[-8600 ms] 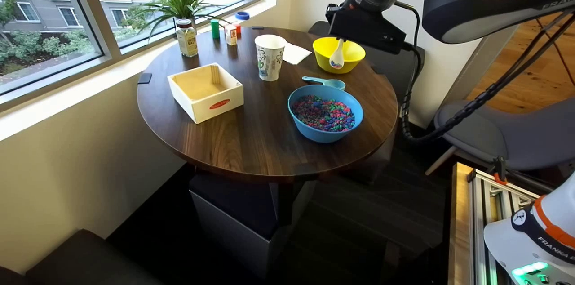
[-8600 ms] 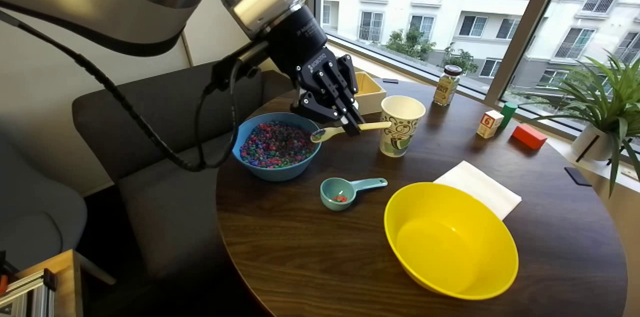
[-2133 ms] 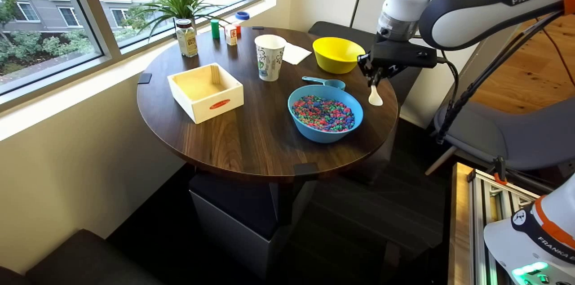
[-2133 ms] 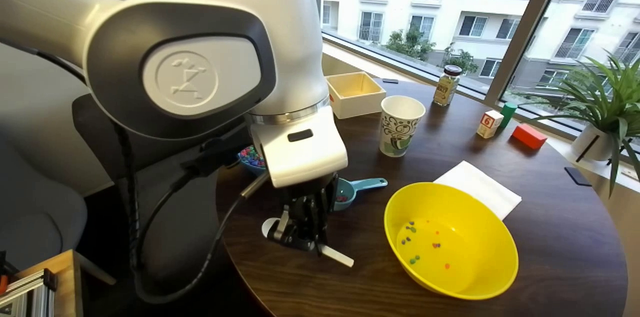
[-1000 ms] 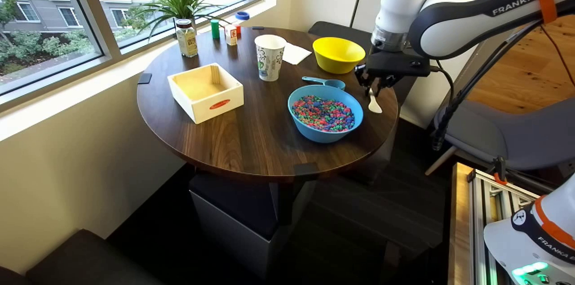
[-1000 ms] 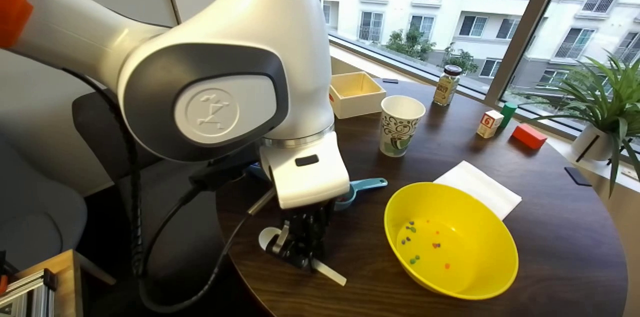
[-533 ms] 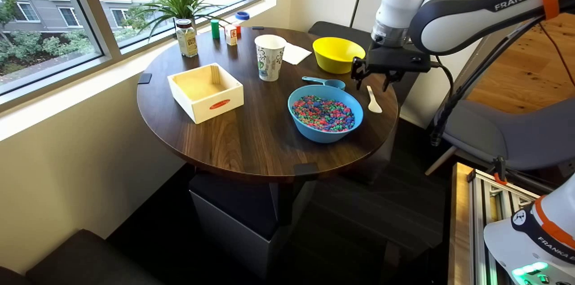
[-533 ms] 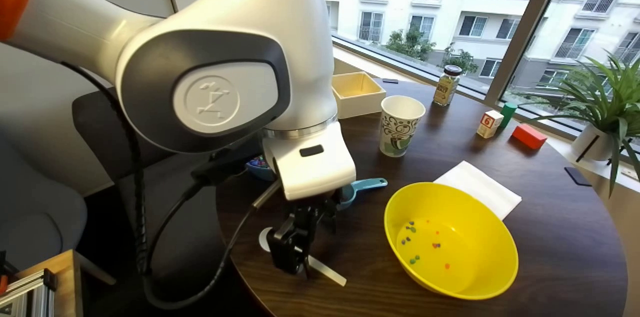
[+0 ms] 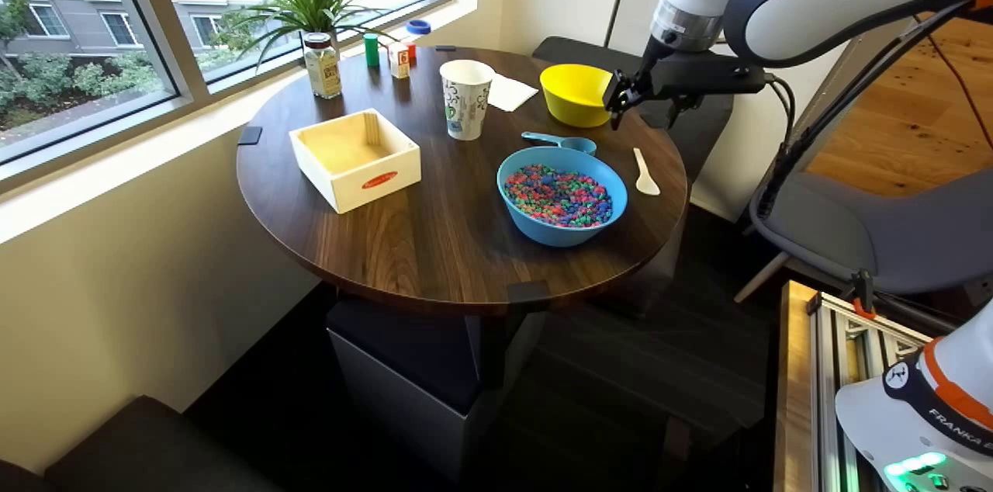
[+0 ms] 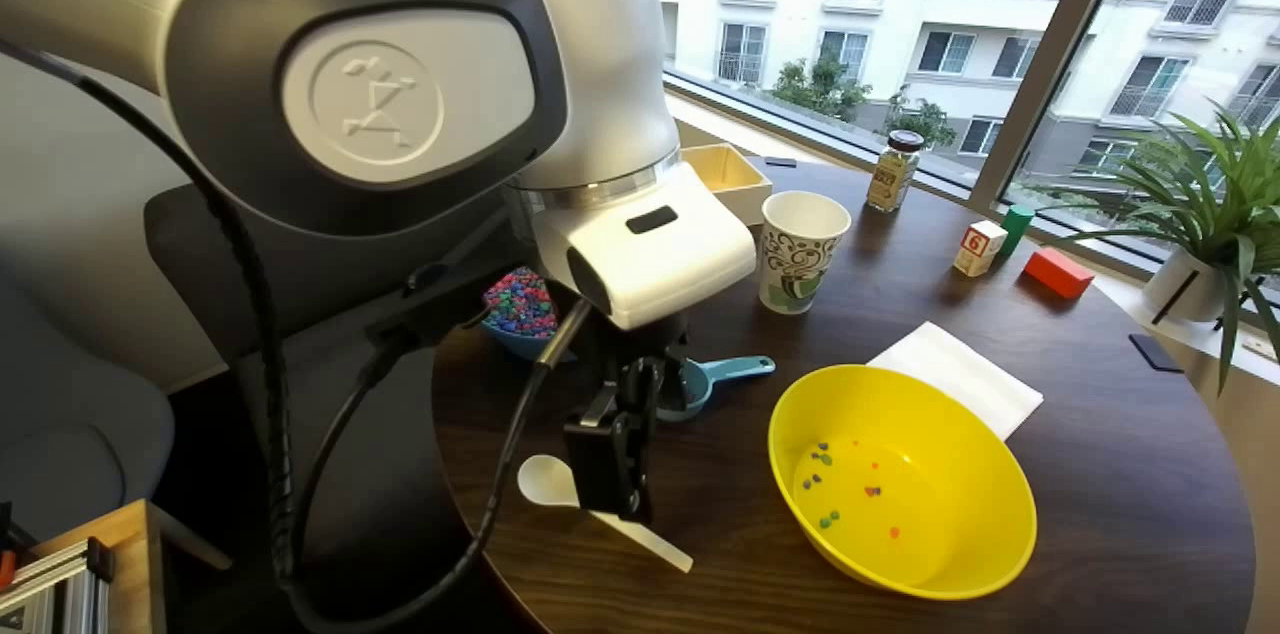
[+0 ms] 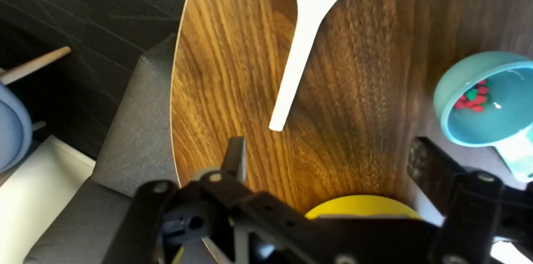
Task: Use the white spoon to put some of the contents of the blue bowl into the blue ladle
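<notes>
One yellow bowl (image 10: 1005,514), foremost in an exterior view; a few small coloured pieces (image 10: 872,491) lie scattered over its bottom.
One spoon (image 11: 306,33), white; lies flat on the round wooden table (image 9: 442,251).
One gripper (image 11: 327,158), black; hangs above the table near the end of the spoon's handle, jaws wide apart, the spoon free of them.
One robot arm (image 10: 420,64), white and grey; carries the gripper.
One ladle (image 11: 495,122), light blue; sits just beside the blue bowl (image 9: 562,236), a small cluster of red pieces (image 11: 476,99) and a green one inside.
One napkin (image 10: 965,379), white; lies flat near the yellow bowl.
The blue bowl, upright, partly hidden by the robot arm in an exterior view; holds a heap of tiny pieces (image 9: 558,195), red, pink, blue and green.
One cup (image 10: 800,254), paper, scroll-printed; stands upright.
One red block (image 10: 1058,274), lying down.
One number block (image 10: 979,249), showing a red 6.
One green block (image 10: 1015,231); stands just beside the number block.
One plant (image 10: 1200,224), long-leaved, potted, by the window (image 10: 1055,54).
One box (image 9: 380,174), wooden, open-topped, red oval label.
One jar (image 10: 893,174), dark-lidded, labelled, upright.
One building (image 10: 900,14), pale, beyond the window.
</notes>
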Robot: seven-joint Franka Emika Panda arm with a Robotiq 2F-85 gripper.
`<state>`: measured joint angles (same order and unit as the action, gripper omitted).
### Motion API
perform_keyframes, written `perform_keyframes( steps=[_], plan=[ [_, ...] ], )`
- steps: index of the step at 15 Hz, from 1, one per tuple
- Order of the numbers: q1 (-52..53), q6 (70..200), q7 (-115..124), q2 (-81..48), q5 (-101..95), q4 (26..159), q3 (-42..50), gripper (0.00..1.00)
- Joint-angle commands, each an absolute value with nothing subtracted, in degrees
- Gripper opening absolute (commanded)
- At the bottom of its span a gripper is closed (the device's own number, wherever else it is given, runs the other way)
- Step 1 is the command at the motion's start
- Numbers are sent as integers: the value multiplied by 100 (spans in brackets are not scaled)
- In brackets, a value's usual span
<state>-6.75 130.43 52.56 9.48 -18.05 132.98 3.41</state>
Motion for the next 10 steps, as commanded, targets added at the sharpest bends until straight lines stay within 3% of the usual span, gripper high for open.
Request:
perform_keyframes(
  steps=[1,10],
  plan=[
    [-664,12871,4626,1234,-1564,13291,317,100],
    [-760,12999,4443,1288,-1620,13236,224,100]
  ],
)
